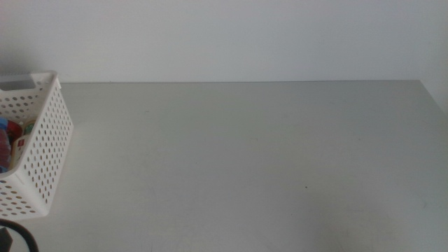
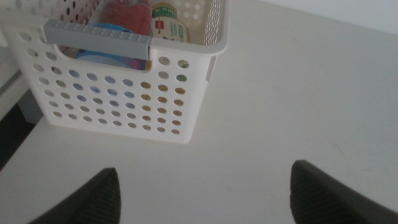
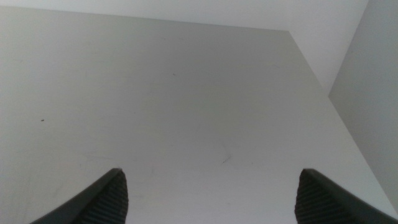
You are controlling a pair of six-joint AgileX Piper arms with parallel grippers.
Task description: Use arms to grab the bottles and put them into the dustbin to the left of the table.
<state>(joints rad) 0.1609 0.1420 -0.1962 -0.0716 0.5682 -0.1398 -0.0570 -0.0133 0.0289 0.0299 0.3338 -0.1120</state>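
The white perforated dustbin [image 1: 43, 147] stands at the table's left edge. Inside it lie the bottles: the tea bottle with a green-white label [image 2: 166, 20], the red can [image 2: 127, 14] and something blue [image 2: 102, 57] under the grey handle bar. My left gripper [image 2: 205, 168] hovers open and holding nothing over bare table just in front of the dustbin [image 2: 118, 99]. Over the right part of the table my right gripper [image 3: 211, 171] is open with nothing between its jaws. The middle view shows neither gripper.
The light-grey table [image 1: 252, 161] runs back to a white wall. A black cable [image 1: 19, 236] shows at the middle view's bottom-left corner. The table's right edge [image 3: 329, 99] shows in the right wrist view.
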